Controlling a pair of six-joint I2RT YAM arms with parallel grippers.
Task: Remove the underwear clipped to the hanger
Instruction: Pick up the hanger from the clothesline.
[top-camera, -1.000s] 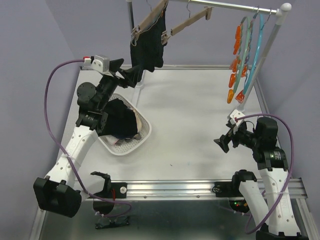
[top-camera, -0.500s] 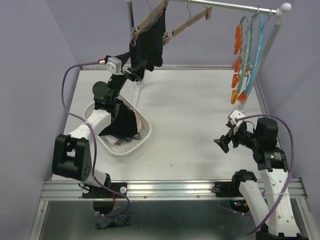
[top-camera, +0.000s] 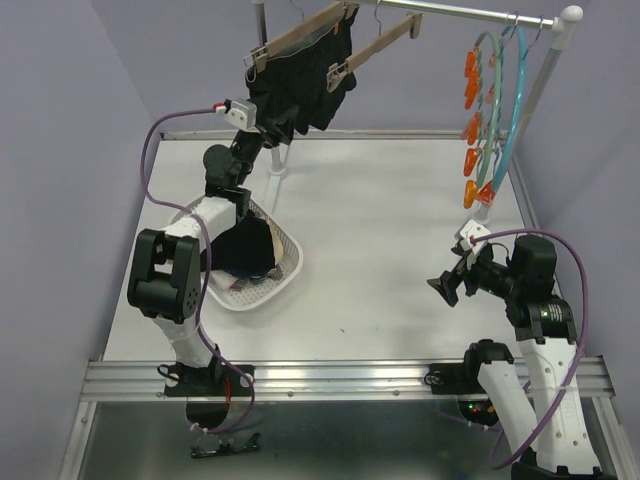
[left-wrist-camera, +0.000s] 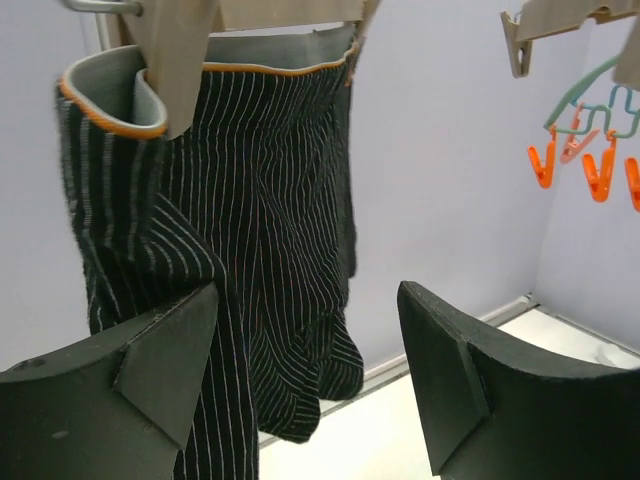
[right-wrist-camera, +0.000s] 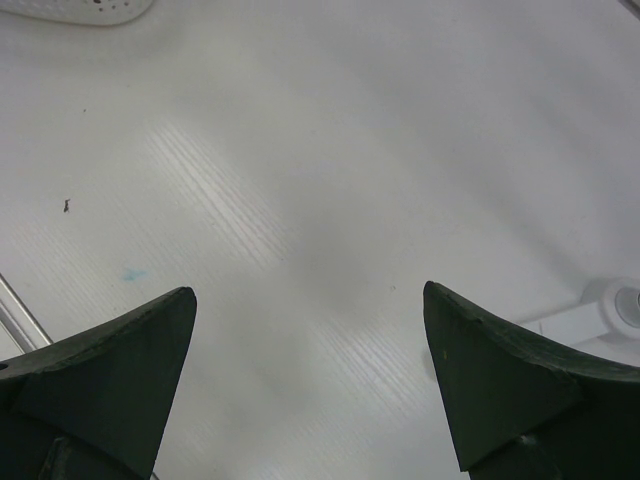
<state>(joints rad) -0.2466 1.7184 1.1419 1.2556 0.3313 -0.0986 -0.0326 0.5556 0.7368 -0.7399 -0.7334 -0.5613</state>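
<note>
Black pinstriped underwear shorts (top-camera: 300, 85) with a grey, orange-edged waistband hang clipped to a wooden hanger (top-camera: 300, 35) on the rail at the back. My left gripper (top-camera: 275, 128) is at their lower left edge and is open. In the left wrist view the shorts (left-wrist-camera: 260, 180) hang right in front, with their hem between the open fingers of the left gripper (left-wrist-camera: 305, 330). My right gripper (top-camera: 445, 285) is open and empty, low over the table at the right; its wrist view (right-wrist-camera: 310, 320) shows the table, a basket's edge and the rack's white foot. The smaller pieces are not in view.
A white basket (top-camera: 285, 265) at the left holds a black garment (top-camera: 240, 250). An empty wooden hanger (top-camera: 385, 40) hangs beside the first. Teal hangers with orange clips (top-camera: 485, 110) hang at the right end of the rail.
My left arm has stretched down and back from over the basket to the hanging shorts. The hanger and shorts have swung and turned a little. The right arm has not moved.
</note>
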